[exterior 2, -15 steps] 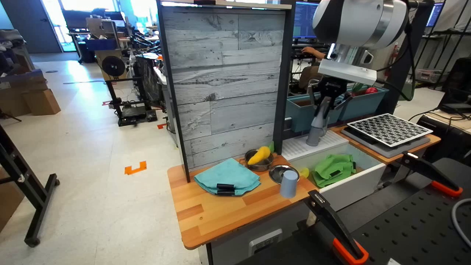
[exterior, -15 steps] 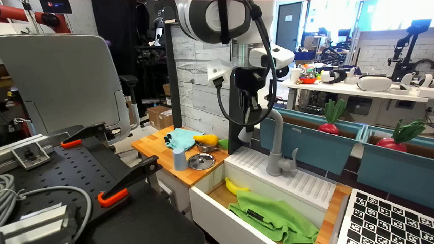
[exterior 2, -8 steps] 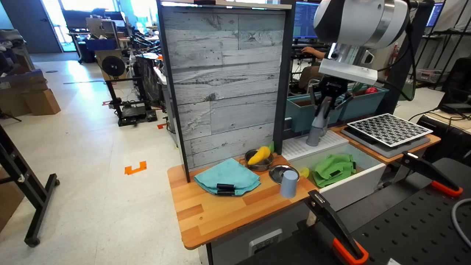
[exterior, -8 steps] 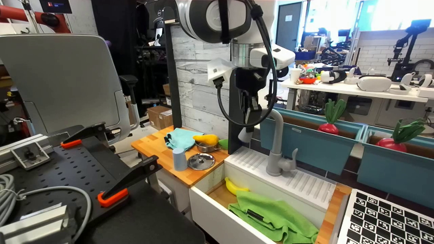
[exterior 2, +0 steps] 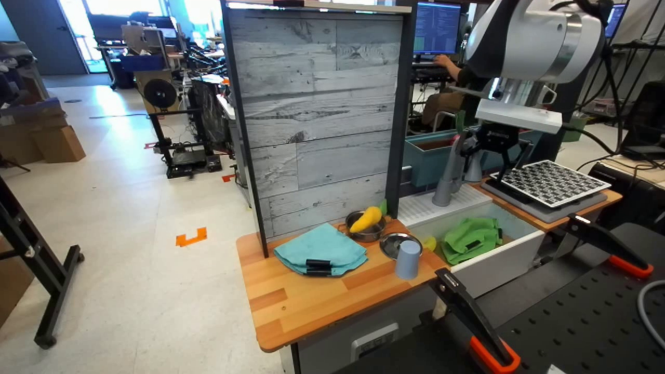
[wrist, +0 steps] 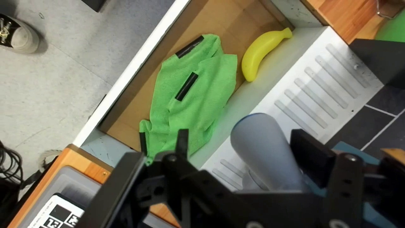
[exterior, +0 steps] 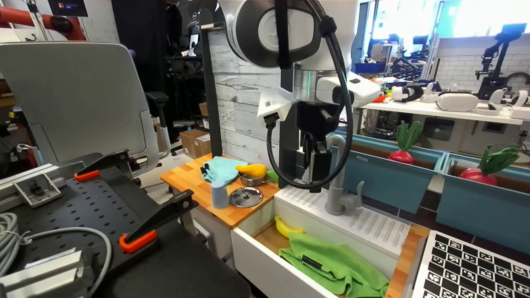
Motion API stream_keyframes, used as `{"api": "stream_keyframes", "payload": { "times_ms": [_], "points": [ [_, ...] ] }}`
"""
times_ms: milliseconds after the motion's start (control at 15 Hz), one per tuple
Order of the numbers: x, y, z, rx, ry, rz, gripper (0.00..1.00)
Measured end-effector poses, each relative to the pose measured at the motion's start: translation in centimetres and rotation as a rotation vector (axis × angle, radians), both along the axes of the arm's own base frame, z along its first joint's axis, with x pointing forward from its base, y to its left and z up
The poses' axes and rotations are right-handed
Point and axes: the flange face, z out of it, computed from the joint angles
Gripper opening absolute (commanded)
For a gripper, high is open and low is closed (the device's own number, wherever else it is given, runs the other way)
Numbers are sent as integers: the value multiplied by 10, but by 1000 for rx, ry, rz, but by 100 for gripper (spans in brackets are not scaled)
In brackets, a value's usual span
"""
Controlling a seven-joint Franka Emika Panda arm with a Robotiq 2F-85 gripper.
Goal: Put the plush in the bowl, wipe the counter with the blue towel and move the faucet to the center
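Note:
The grey faucet (exterior: 338, 182) rises from the white ribbed ledge behind the sink. In the wrist view its thick grey spout (wrist: 262, 145) sits between the spread fingers of my gripper (wrist: 239, 133). It lies close to the right-hand finger, with a wide gap to the left one; whether the near finger touches it I cannot tell. In an exterior view the gripper partly covers the spout. A yellow plush (exterior 2: 366, 219) rests in the small metal bowl (exterior 2: 368, 237). The blue towel (exterior 2: 319, 249) lies folded on the wooden counter (exterior 2: 291, 306).
A blue cup (exterior 2: 408, 259) and a metal lid (exterior: 246, 197) stand near the counter's sink edge. Inside the sink (exterior: 265, 265) are a green towel (wrist: 196, 98) and a yellow banana (wrist: 261, 53). Blue planters (exterior: 385, 174) border the faucet's back, and a checkered board (exterior 2: 549, 182) lies beside the sink.
The jaws, earlier close together at the spout, have spread apart. My arm has shifted lower and to the right in both exterior views. The plush, bowl and towels have stayed put.

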Motion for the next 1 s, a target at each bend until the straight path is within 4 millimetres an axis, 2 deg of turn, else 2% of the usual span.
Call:
{"api": "stream_keyframes", "payload": {
  "times_ms": [467, 800, 1000],
  "points": [
    [-6, 0, -8, 8, 21, -1, 100],
    [-17, 11, -15, 43, 38, 34, 100],
    [-23, 23, -7, 64, 36, 55, 100]
  ]
}}
